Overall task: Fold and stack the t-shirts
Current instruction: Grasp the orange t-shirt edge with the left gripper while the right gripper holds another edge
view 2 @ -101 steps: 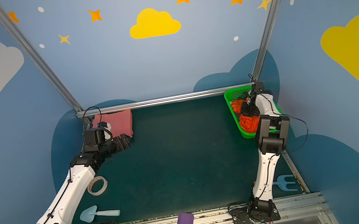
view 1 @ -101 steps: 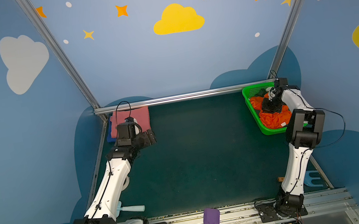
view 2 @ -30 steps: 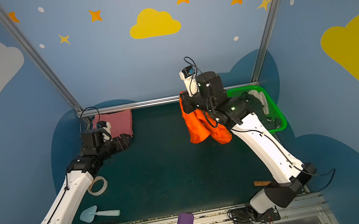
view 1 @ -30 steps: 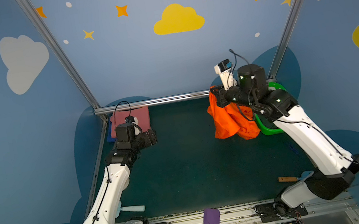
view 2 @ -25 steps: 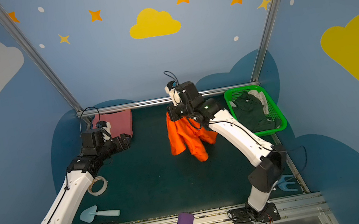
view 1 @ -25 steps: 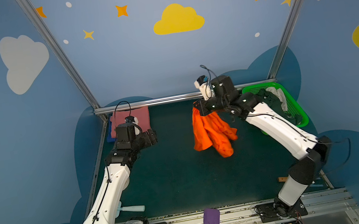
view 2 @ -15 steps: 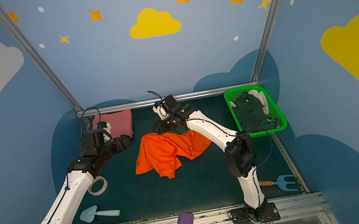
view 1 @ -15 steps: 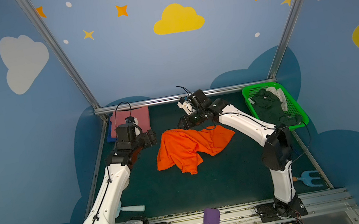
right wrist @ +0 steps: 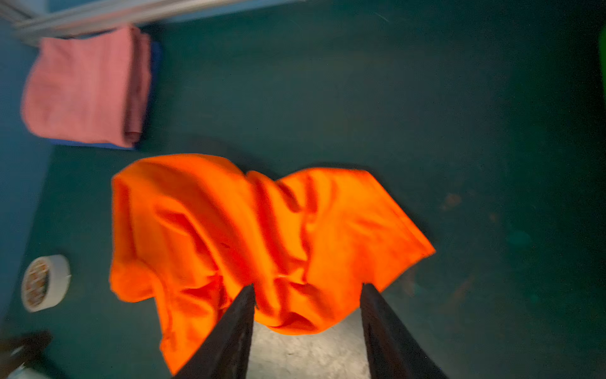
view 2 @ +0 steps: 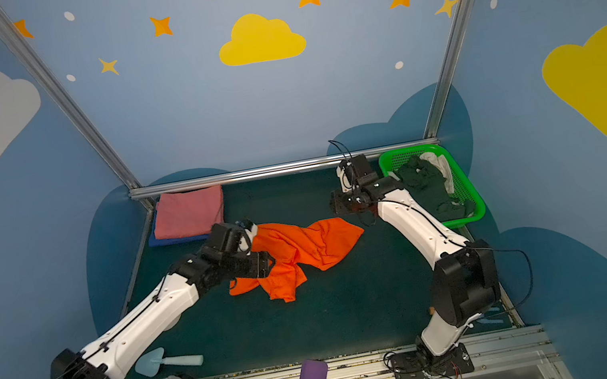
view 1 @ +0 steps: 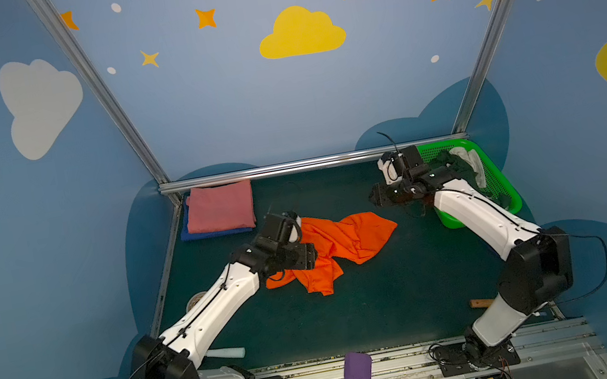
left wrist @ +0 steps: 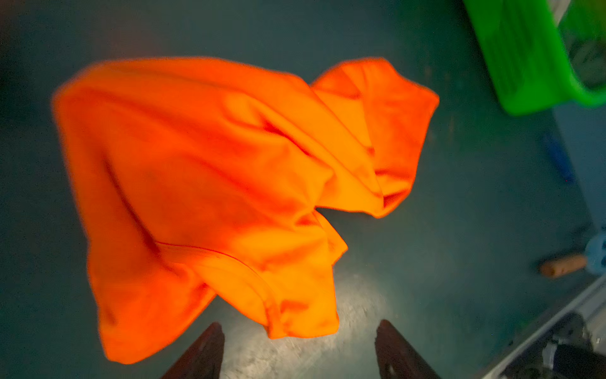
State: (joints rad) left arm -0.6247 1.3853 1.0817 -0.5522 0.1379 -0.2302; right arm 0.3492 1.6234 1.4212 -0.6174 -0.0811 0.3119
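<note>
- A vivid orange cloth t-shirt (view 1: 348, 239) is seen lying crumpled and unfolded near the middle of the dark green table mat (view 1: 378, 312) in both top views.
- The left gripper (left wrist: 298, 328) is positioned over the shirt's 9 o'clock side. Its jaws are spread apart and nothing is gripped.
- The right gripper (right wrist: 308, 288) is positioned off the shirt's 2 o'clock corner, apart from the cloth, with jaws spread and nothing gripped.
- A folded dusty pink t-shirt (view 1: 221, 211) is laid on a folded royal blue t-shirt (view 1: 217, 234) at 10 o'clock on the mat.
- A green plastic mesh basket (view 1: 453, 221) is placed at 2 o'clock.
</note>
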